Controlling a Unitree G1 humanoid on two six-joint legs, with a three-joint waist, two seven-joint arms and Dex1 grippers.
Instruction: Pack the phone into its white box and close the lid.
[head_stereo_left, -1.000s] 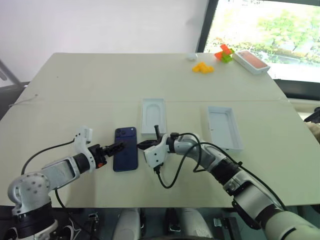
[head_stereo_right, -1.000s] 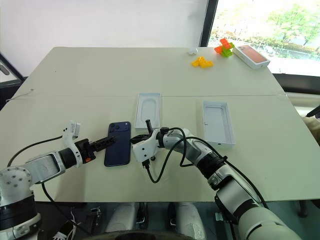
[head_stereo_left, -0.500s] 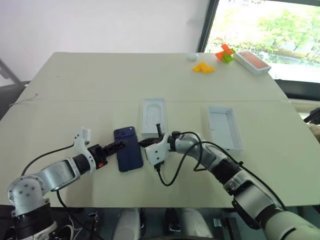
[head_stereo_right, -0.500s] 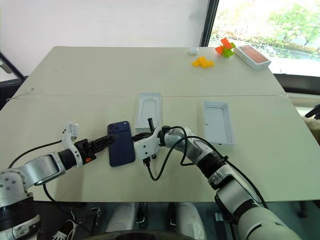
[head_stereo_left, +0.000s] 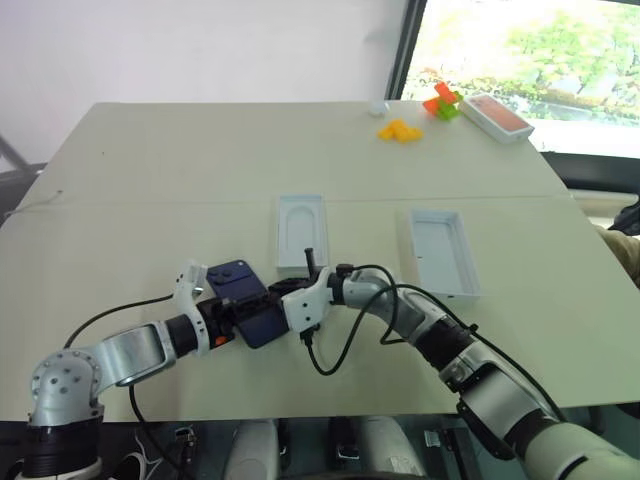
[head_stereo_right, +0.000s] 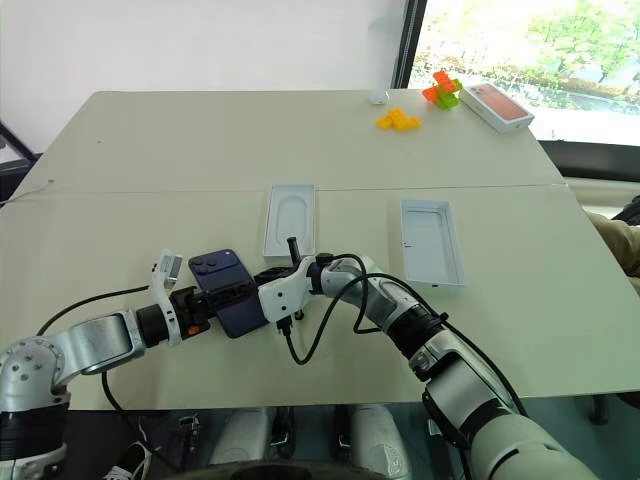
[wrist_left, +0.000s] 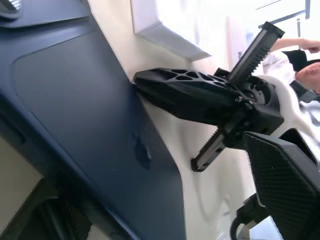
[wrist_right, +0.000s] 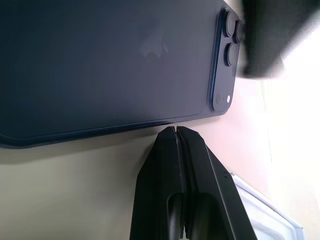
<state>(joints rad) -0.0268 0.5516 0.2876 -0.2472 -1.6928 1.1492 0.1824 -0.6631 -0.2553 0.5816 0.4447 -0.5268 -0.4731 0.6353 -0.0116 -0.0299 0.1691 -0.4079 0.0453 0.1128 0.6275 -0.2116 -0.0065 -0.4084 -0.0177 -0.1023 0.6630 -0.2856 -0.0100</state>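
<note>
The dark navy phone (head_stereo_right: 225, 280) lies skewed on the table, back up, with its camera cluster at the far left corner. My left gripper (head_stereo_right: 228, 300) is open, and its fingers are at the phone's middle. My right gripper (wrist_right: 175, 131) is shut, and its tips press the phone's (wrist_right: 110, 65) long right edge. The lid (head_stereo_left: 442, 252) rests open side up to the right, plain white inside. The white box lies open just beyond the phone.
The white box, with an oval recess (head_stereo_left: 301, 230) inside, lies just beyond the phone. At the far right corner sit a red-topped box (head_stereo_left: 497, 115), yellow blocks (head_stereo_left: 398, 130) and orange-green blocks (head_stereo_left: 442, 100). A person (head_stereo_right: 618, 240) is at the table's right edge.
The phone has turned, its camera end swinging left. My left gripper has moved right over the phone's middle and its jaws have narrowed. The right gripper has kept still. The camera shifted.
</note>
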